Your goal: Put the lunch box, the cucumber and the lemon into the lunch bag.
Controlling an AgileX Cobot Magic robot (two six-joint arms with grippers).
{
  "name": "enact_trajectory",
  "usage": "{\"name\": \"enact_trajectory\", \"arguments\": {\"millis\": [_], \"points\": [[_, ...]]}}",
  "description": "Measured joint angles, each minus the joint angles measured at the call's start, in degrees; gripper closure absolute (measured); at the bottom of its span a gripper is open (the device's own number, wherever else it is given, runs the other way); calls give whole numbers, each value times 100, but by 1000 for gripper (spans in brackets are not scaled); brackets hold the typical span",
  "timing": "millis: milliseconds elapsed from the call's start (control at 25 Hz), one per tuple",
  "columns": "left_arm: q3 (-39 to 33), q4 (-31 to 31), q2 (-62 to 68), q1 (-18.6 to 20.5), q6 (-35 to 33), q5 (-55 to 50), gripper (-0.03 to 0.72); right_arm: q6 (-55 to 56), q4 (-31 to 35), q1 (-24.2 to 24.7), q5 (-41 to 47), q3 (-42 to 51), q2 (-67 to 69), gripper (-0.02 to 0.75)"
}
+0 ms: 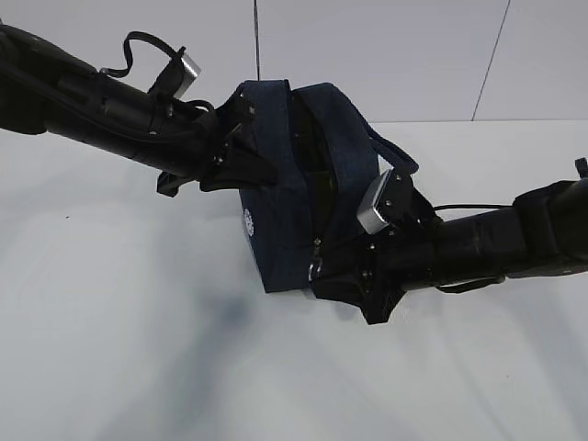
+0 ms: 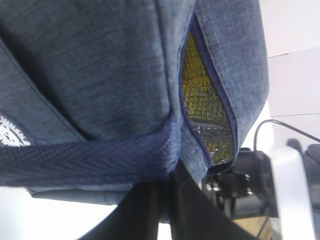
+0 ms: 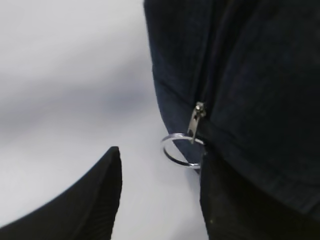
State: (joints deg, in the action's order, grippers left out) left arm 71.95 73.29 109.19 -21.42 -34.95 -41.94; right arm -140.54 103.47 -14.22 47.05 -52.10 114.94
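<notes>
The navy lunch bag (image 1: 285, 193) stands on the white table between both arms, its top zipper partly open. My left gripper (image 1: 241, 165) is shut on the bag's handle strap (image 2: 95, 160) at the bag's left side; in the left wrist view its jaws (image 2: 167, 175) pinch the strap. The zipper gap shows a silvery quilted lining (image 2: 205, 100) with a yellow tint. My right gripper (image 1: 322, 271) is open at the bag's lower front corner; in the right wrist view (image 3: 160, 170) the metal ring pull (image 3: 181, 150) hangs against its right finger (image 3: 235, 200). Lunch box, cucumber and lemon are out of view.
The white table (image 1: 119, 349) spreads in front and to the left of the bag. A white wall (image 1: 386, 55) stands behind. The bag's white round logo (image 1: 248, 223) faces the front left.
</notes>
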Motion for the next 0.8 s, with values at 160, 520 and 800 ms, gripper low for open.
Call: {"name": "enact_trajectory", "arguments": {"millis": [160,520,800], "points": [[0,-9,0,0,0,0,693,-21,0,0,-103,-77,166,357],[0,-22,0,0,0,-9,693,-59,0,0,-394,-275,188,357],[0,-26,0,0,0,-9,693,-38,0,0,52,-333,232,357]]}}
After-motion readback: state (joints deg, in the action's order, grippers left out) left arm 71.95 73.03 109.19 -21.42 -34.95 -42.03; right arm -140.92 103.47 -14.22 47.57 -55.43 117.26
